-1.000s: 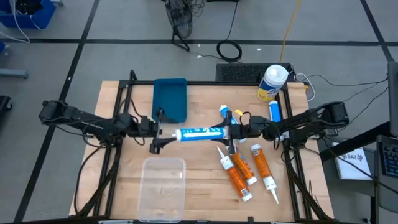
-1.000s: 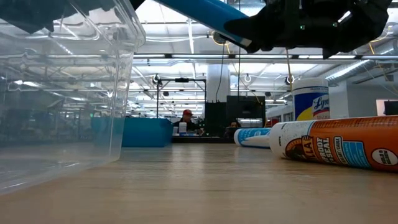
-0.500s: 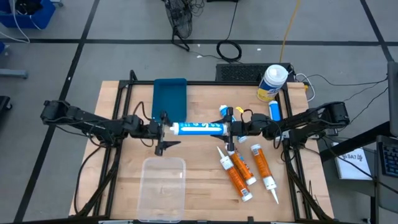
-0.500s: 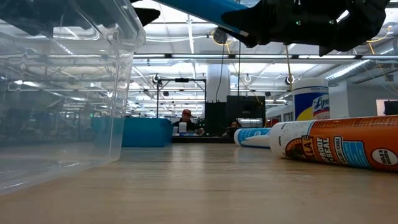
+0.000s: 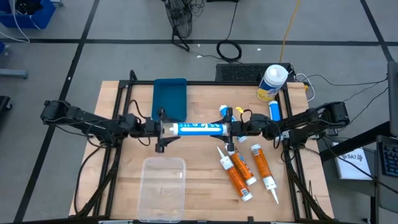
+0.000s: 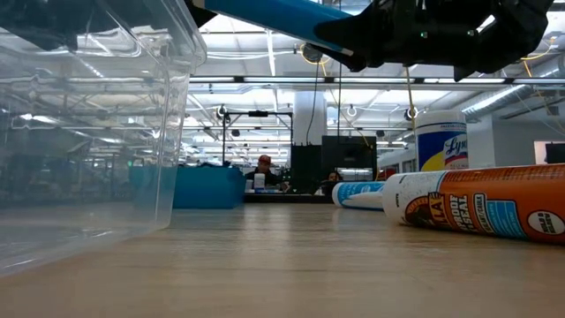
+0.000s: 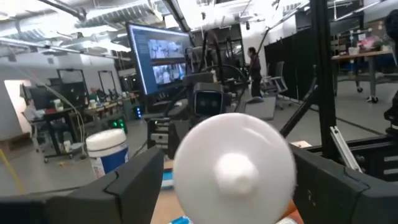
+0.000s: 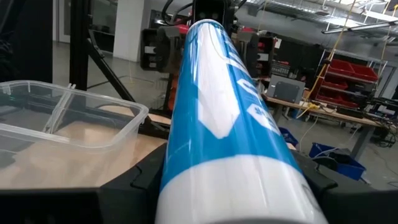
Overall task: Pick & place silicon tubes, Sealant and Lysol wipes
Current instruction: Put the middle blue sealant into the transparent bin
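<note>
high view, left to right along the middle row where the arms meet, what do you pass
left end effector → long blue-and-white tube held level above the wooden table → right end effector → small blue tube lying near the table's right edge

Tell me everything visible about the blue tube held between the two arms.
The blue tube is a slim cylinder with white print and a white end, smooth and glossy like plastic. It hangs level above the wooden table, touching no other item. The right gripper clamps one end; the left gripper stands open around the other, round white end.
</note>
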### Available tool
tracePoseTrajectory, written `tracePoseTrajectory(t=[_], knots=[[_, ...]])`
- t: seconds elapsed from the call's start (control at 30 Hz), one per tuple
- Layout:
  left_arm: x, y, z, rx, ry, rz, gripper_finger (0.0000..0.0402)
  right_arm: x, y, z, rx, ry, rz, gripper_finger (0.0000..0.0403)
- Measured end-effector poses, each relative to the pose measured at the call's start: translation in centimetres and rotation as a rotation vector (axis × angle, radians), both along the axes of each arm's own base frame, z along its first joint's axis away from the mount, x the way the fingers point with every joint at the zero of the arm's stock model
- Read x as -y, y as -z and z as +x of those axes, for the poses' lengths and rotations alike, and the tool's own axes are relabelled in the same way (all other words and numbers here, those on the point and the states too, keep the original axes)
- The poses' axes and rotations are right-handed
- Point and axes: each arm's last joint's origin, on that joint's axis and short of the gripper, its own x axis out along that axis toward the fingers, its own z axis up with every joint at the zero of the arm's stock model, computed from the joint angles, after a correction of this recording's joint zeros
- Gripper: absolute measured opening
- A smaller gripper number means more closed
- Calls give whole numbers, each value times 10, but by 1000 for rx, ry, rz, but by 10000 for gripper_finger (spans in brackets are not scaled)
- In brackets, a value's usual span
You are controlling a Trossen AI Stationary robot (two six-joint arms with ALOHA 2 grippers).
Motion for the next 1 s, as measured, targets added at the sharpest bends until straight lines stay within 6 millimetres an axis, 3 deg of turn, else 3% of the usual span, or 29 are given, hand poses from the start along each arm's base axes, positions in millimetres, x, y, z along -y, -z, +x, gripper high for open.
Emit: tracePoseTrajectory(t=[0.27,0.47,0.73,1.0], knots=[[0,7,6,-29,-4,-2,301,0,0,0,-1,0,0,200],[0,5,6,0,-12,23,222,0,1,0,-9,1,1,200],[0,5,6,2,-15,29,223,0,1,0,-14,0,7,200],[14,-11,-13,28,-56,98,223,-1,1,0,-11,-5,38,300]])
